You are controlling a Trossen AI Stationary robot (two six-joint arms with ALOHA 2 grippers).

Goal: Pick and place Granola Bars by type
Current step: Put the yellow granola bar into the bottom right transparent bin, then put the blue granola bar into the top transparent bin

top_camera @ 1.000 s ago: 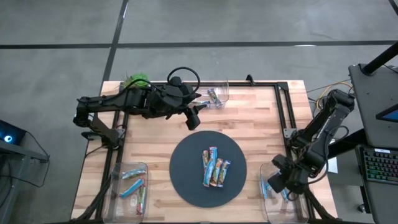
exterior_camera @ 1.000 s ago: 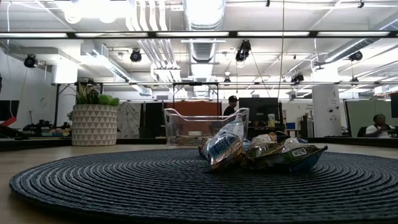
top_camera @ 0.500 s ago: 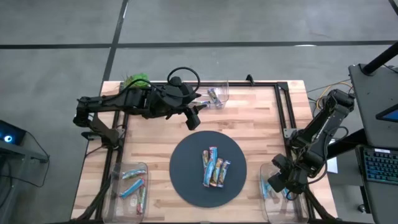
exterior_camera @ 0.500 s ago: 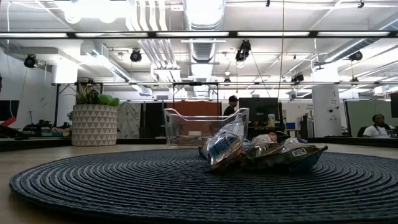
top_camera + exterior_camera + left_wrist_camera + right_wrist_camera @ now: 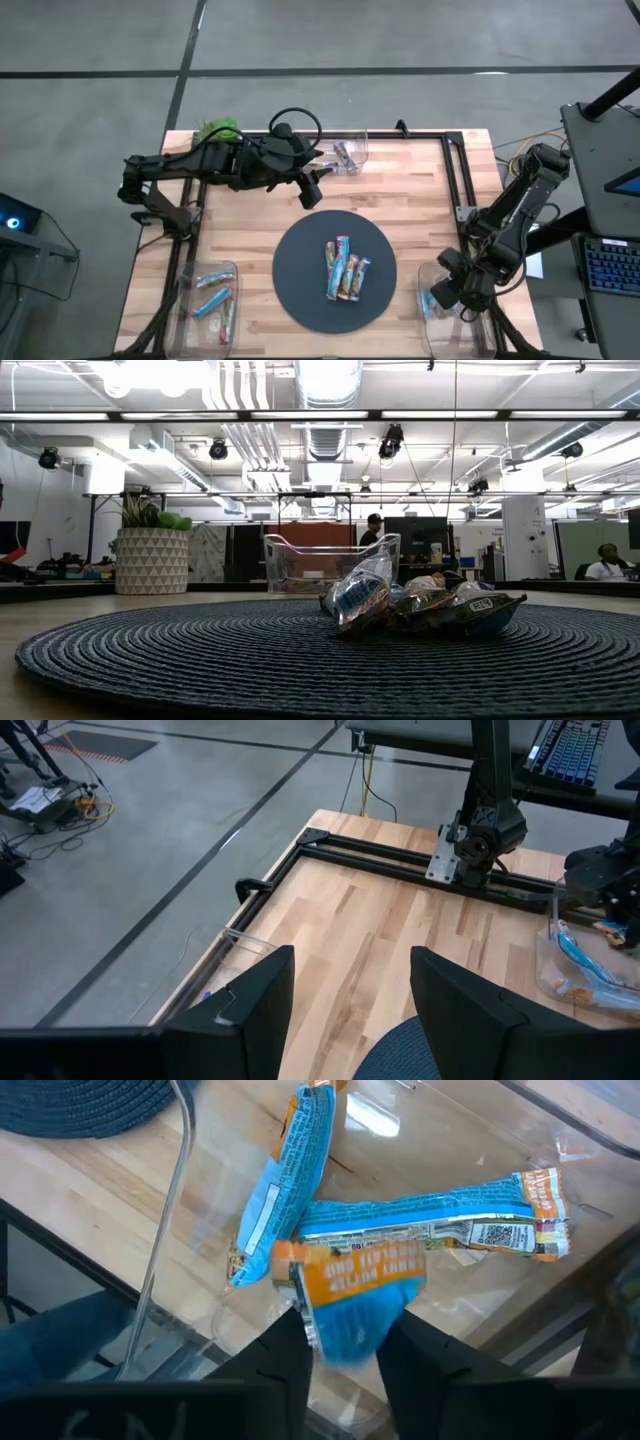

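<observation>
right now the step in hand looks like a release: a blue granola bar [image 5: 352,1295] hangs between the right gripper's [image 5: 340,1342] fingers over the clear bin [image 5: 440,320] at the table's near right corner. done well, the jaws part only once the bar is low over the two blue bars already lying in that bin, then the arm lifts straight up clear of the walls.

going left to right: the left gripper [image 5: 312,190] hovers over bare wood just beyond the dark round mat [image 5: 300,300], fingers spread apart and empty. four unsorted bars [image 5: 343,268] lie on the mat. the right fingers are narrowly parted with the bar's end between them; whether they grip it firmly i cannot quite tell.
</observation>
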